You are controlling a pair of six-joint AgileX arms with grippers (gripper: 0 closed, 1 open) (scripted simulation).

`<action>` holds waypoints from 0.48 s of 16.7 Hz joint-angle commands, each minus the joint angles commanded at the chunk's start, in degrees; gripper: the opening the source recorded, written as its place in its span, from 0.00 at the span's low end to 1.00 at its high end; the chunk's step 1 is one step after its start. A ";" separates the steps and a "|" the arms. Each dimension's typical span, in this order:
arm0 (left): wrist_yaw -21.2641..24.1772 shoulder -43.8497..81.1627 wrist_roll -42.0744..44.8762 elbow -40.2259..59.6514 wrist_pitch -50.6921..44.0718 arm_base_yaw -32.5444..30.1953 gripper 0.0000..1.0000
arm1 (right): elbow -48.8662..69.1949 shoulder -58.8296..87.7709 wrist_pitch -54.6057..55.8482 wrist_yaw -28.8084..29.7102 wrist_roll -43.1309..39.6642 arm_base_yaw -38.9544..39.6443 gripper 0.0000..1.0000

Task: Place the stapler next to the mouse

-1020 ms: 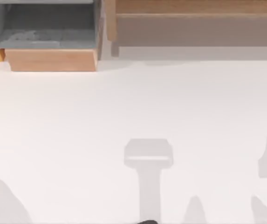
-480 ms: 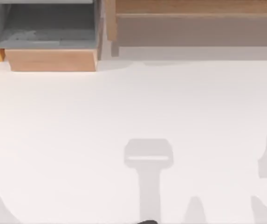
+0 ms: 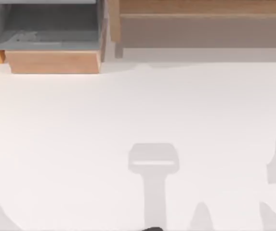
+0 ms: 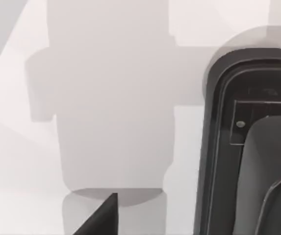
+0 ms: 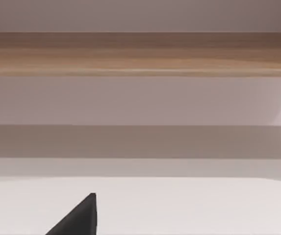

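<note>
Left gripper (image 4: 101,218): a dark wedge hanging low over the white table (image 4: 12,161), with no telling whether spread or pressed together. Close beside it, lying flat on the table, a black object (image 4: 218,147) with a rounded end, a raised rim and a smooth dark hump inside; impossible to say whether stapler or mouse, and not touching the gripper. Around both, broad grey shadows on the white surface. Right gripper (image 5: 76,218): another dark wedge above bare table, again no telling whether spread or pressed together, facing a wooden shelf (image 5: 140,54) with a shaded recess beneath. From above, at the far left of the table, an open grey drawer (image 3: 46,24) with a wooden front panel (image 3: 53,62); to its right along the far edge, the long wooden shelf (image 3: 200,7). At the near edge around the middle, a small dark sliver (image 3: 152,228), too little to identify. Soft arm-shaped shadows across the near half of the table.
</note>
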 joint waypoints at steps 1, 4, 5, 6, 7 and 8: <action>0.00 0.00 0.00 0.00 0.00 0.00 0.62 | 0.00 0.00 0.00 0.00 0.00 0.00 1.00; 0.00 0.00 0.00 0.00 0.00 0.00 0.40 | 0.00 0.00 0.00 0.00 0.00 0.00 1.00; 0.00 0.00 0.00 0.00 0.00 0.00 0.32 | 0.00 0.00 0.00 0.00 0.00 0.00 1.00; 0.00 0.00 0.00 0.00 0.00 0.00 0.25 | 0.00 0.00 0.00 0.00 0.00 0.00 1.00; 0.00 0.00 0.00 0.00 0.00 0.00 0.17 | 0.00 0.00 0.00 0.00 0.00 0.00 1.00; 0.00 0.00 0.00 0.00 0.00 0.00 0.10 | 0.00 0.00 0.00 0.00 0.00 0.00 1.00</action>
